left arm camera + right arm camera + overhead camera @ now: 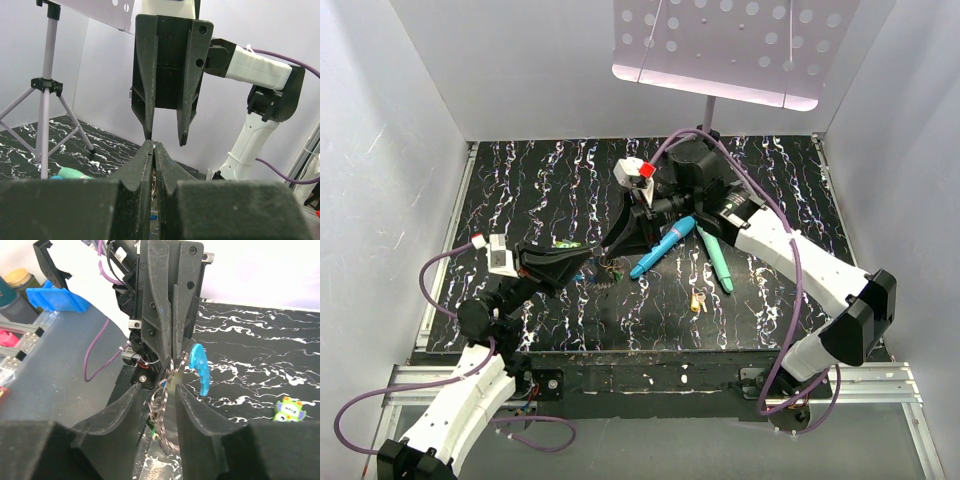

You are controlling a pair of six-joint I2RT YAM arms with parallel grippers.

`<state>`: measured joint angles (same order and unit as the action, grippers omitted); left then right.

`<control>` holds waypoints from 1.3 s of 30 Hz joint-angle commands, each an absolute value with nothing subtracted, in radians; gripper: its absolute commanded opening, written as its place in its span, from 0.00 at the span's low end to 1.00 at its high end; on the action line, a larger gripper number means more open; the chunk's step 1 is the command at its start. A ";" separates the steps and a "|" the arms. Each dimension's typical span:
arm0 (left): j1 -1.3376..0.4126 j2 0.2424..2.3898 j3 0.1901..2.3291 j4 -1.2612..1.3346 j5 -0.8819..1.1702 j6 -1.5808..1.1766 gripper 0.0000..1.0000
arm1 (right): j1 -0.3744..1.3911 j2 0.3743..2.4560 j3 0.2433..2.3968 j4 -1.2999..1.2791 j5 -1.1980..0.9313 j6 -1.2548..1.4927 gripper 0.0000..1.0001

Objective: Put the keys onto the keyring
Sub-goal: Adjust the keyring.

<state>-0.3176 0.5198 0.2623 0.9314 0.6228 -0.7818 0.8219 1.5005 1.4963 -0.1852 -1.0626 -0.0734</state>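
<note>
Two grippers meet over the keyring (pixel 162 415), which hangs above the dark marbled surface (pixel 540 180) toward its near middle. The left gripper (pixel 153 147) has its jaws pressed together on the ring's upper edge. Grey chain-like links dangle below that pinch, and the ring's bright blue curved section (pixel 200 367) sticks out to one side.

The right gripper (pixel 160 386) faces the left one tip to tip. Its jaws stand apart, one on each side of the hanging links, and the views do not show either of them touching the metal. Whether any key already hangs on the keyring cannot be told.

One yellow-headed key (pixel 697 300) lies flat on the surface to the right of the keyring, well apart from it and nearer the arm bases. Between the keyring and that key lies a blue pen-like stick (pixel 665 247), set at a slant. A teal stick (pixel 717 262) lies further right of the keyring. A small green toy figure (pixel 289 410) sits on the surface to the left of the keyring. Beyond the keyring, at the far edge, stands a tripod (pixel 47 100) carrying a perforated panel.
</note>
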 commanded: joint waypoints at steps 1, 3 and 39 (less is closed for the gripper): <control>-0.319 0.515 0.313 0.917 0.623 -0.769 0.00 | 0.836 1.540 1.543 -0.107 -1.083 0.023 0.37; -0.321 0.511 0.311 0.913 0.626 -0.769 0.00 | 0.838 1.552 1.558 -0.107 -1.085 0.029 0.33; -0.321 0.442 0.310 0.779 0.588 -0.761 0.00 | 0.893 1.602 1.618 -0.202 -1.086 0.045 0.01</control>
<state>-0.3172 0.4507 0.2630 0.8352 0.6098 -0.7666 0.8730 1.6146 1.5684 -0.1940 -1.0721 0.0307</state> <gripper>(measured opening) 0.017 0.031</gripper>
